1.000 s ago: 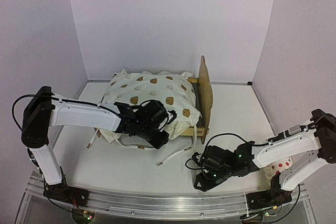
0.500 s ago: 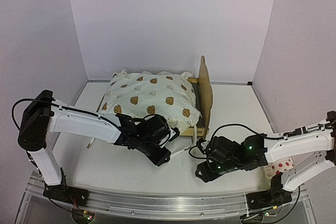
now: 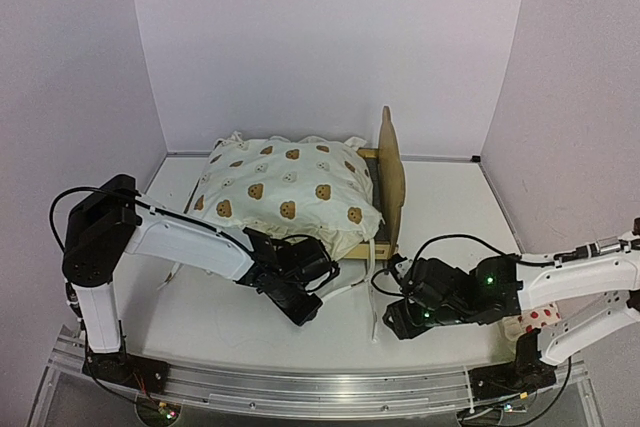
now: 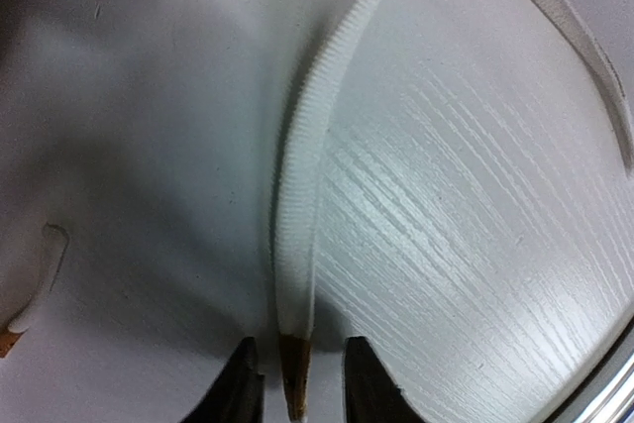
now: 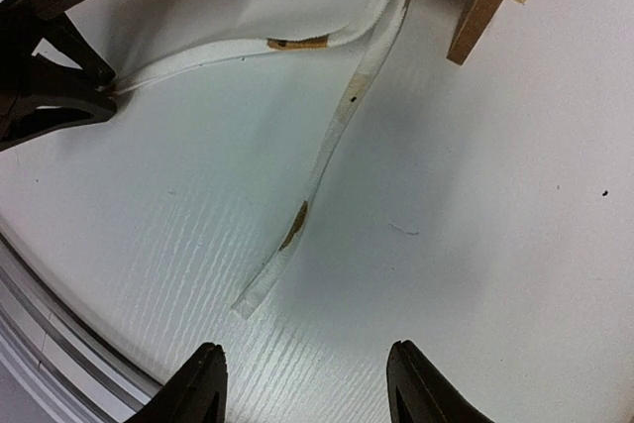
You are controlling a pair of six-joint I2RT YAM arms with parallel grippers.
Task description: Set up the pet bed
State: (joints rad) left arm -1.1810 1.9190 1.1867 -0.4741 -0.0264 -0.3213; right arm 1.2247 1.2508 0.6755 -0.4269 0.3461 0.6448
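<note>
Your left claw stands apart around a tie tip, seemingly not pinching; right claw gapes above the table

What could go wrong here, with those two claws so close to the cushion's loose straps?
1. The left gripper straddles only the very tip of one tie, with gaps either side; closing there, it may well slip out.
2. That tie belongs to the bear-print cushion lying on the pet bed; a hard pull could drag the cushion askew.
3. The right gripper hangs open near another tie close by; the two arms might bump.
</note>
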